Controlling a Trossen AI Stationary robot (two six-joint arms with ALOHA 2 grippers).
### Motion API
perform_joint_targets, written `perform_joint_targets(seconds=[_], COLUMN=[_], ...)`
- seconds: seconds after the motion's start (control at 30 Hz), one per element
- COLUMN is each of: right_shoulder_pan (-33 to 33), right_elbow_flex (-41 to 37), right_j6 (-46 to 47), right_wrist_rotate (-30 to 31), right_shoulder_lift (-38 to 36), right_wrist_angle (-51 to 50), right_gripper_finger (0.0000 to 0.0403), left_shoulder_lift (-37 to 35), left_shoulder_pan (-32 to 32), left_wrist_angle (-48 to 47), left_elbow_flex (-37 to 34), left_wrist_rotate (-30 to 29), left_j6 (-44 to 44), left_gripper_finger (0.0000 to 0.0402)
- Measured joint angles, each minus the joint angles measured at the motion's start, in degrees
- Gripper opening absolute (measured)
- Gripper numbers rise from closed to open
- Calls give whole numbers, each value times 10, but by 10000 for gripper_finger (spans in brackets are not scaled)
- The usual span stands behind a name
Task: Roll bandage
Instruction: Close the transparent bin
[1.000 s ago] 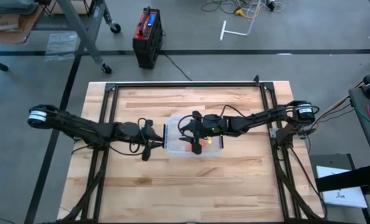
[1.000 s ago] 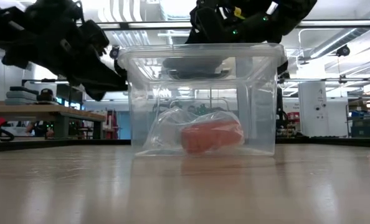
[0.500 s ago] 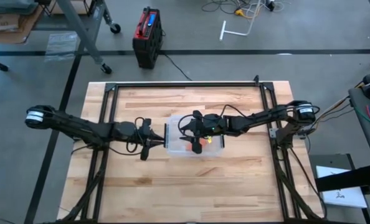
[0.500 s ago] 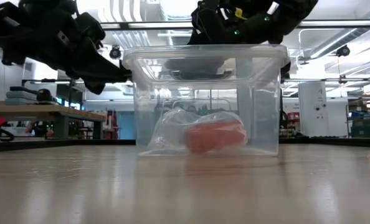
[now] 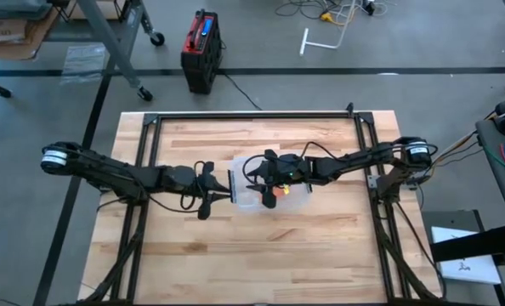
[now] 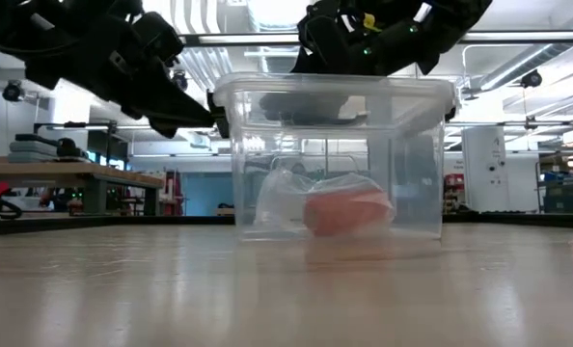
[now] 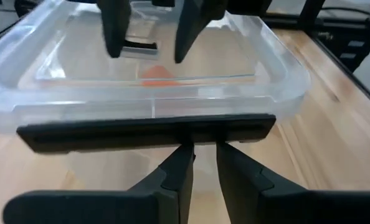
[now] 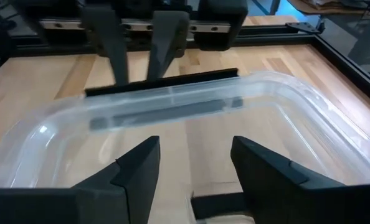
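Clear plastic tub sits mid wooden table. Orange fabric bandage roll lies on tub floor, in crumpled clear wrapper. Right gripper hangs over the tub, above the roll, fingers apart, holding nothing. Left gripper nearly closed, touching tub's left latch.

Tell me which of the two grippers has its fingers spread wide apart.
The right gripper, poised over the clear plastic bin, has a wide gap between its fingers. The left gripper, at the bin's rim, has its fingers nearly together.
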Motion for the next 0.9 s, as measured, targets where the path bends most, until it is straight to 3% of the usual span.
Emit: perform_joint_targets(seconds=[0.4, 0.6, 0.9], right_shoulder_pan=[0, 1, 2], right_elbow_flex=[1, 2, 0], right_j6=[-19, -27, -59], right_wrist_rotate=[-5, -15, -6], right_shoulder_lift=[-1, 1, -41], right_wrist_angle=[-8, 5, 2], right_gripper_finger=[199, 199, 199], left_shoulder_lift=[28, 33, -14], left_shoulder_pan=[0, 2, 2], left_wrist_angle=[-210, -151, -208], left_elbow_flex=[133, 163, 195], left_wrist_rotate=[0, -19, -11], left_j6=[66, 86, 97], left_gripper_finger=[60, 53, 50])
